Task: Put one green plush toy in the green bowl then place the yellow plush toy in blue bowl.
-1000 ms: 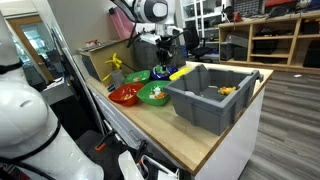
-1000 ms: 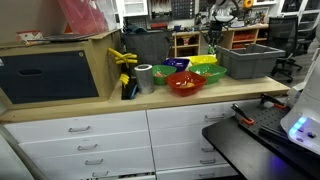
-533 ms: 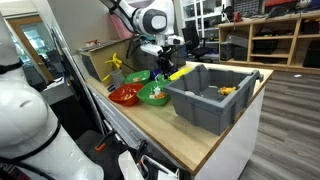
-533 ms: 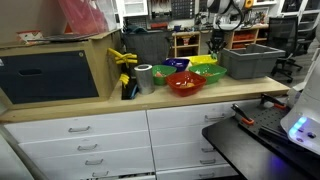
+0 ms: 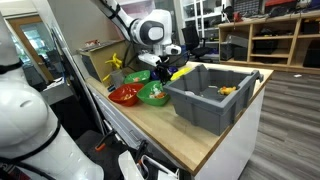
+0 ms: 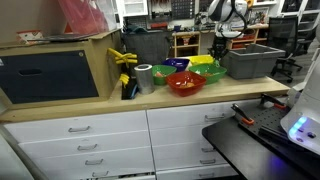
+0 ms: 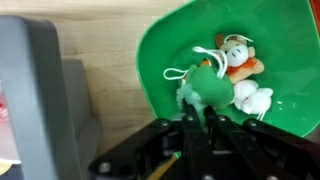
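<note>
In the wrist view my gripper (image 7: 199, 128) is shut on the green plush toy (image 7: 205, 87), with green fuzz pinched between the fingertips. The toy is over the inside of a green bowl (image 7: 165, 50) that holds an orange-and-white toy (image 7: 236, 58) and a white toy (image 7: 254, 98). In both exterior views the gripper (image 5: 164, 68) (image 6: 220, 52) hangs low over this green bowl (image 5: 155, 96) (image 6: 207, 72), next to the grey bin. The blue bowl (image 6: 180, 64) stands behind the green bowls. The yellow plush toy looks to be inside the grey bin.
A large grey bin (image 5: 215, 95) (image 6: 250, 60) (image 7: 35, 95) stands right beside the bowl. A red bowl (image 5: 124, 96) (image 6: 185, 83), a second green bowl (image 5: 137, 76) (image 6: 164, 73) and a yellow bowl crowd the wooden counter (image 7: 100, 50).
The arm has come down and shifted toward the grey bin, bringing the gripper low over the green bowl. The bowls and the bin have not moved.
</note>
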